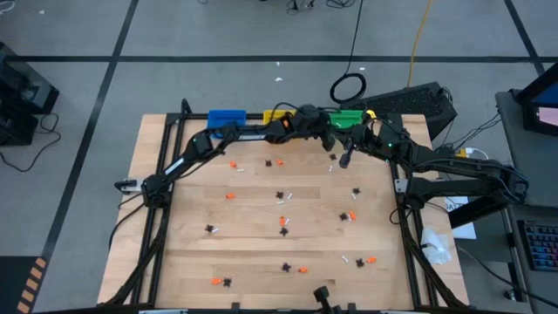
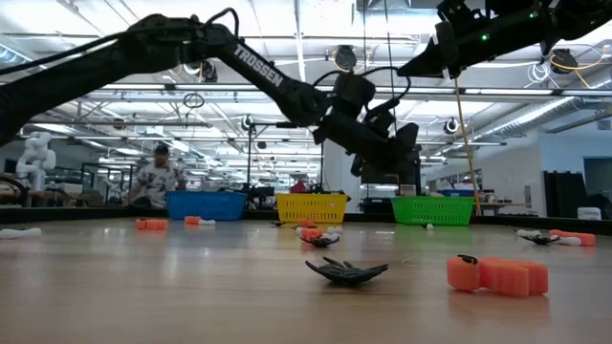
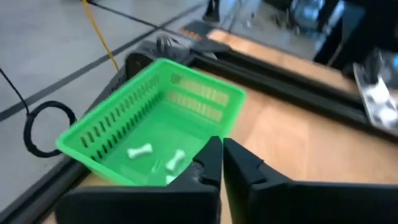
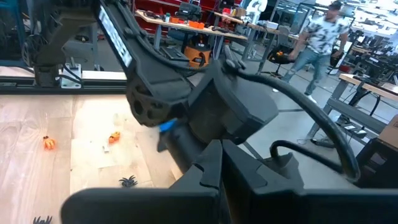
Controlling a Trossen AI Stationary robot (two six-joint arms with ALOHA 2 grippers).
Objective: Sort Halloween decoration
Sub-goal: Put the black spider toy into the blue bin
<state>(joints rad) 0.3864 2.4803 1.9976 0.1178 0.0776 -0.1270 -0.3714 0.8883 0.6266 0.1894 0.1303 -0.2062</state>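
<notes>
Left tool (image 3: 222,163): I held it pressed together, empty, over the green bin (image 3: 155,121).
Right tool (image 4: 221,163): pressed together beside that bin.
Bin: white bones (image 3: 140,151) lay inside.

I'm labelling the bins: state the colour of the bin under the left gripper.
Green, with white trinkets inside; the left wrist view shows it best.

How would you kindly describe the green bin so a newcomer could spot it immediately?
Look along the wooden table's far edge, where three slatted plastic bins stand in a row. The green plastic bin is the rightmost, beside the yellow bin, and holds small white bone-shaped trinkets.
</notes>
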